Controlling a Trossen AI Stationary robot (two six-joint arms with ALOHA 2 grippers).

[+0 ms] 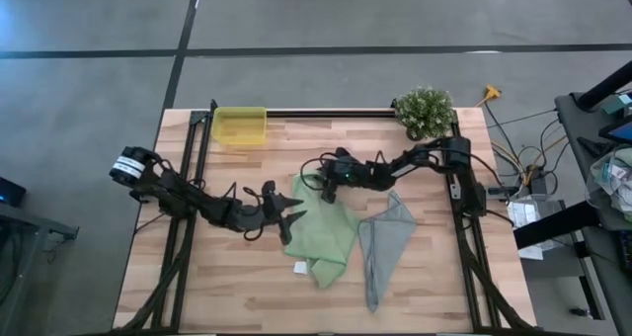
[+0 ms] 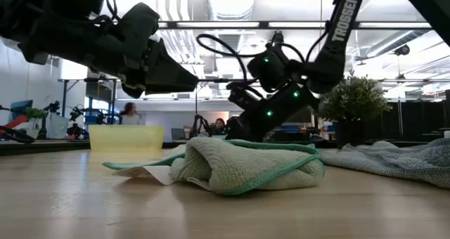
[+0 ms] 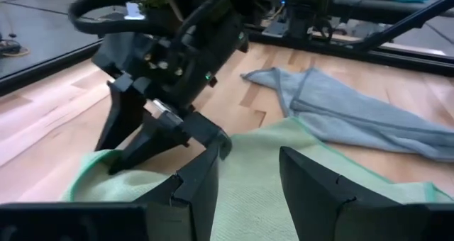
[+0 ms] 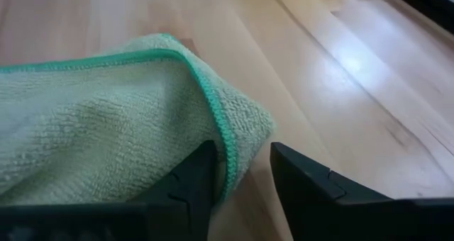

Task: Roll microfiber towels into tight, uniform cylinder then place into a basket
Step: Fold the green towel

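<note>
The light green towel (image 1: 322, 233) lies loosely folded and bunched on the table, its white tag (image 1: 299, 268) at the near side. Its thick folded body (image 2: 246, 169) shows in the low view. The grey-blue towel (image 1: 385, 239) lies spread out to its right. My right gripper (image 4: 245, 174) is open, down at the green towel's far corner. My left gripper (image 3: 248, 191) is open and hangs above the towel's left part (image 3: 248, 149), clear of it. The yellow basket (image 1: 240, 126) stands at the far left. My right gripper comes slanting down from the table's far right at the green towel's far corner. The hemmed fold edge (image 4: 225, 152) lies in the gap between the fingers. One finger (image 4: 191, 181) lies against the cloth and the other (image 4: 305, 177) stands over bare wood. The towel rests on the table.
A potted plant (image 1: 425, 111) stands at the far right corner. Black rails run along the table's left, right and far edges. Bare wood lies at the near left and between the basket and the towels. Cables and equipment sit beyond the right edge.
</note>
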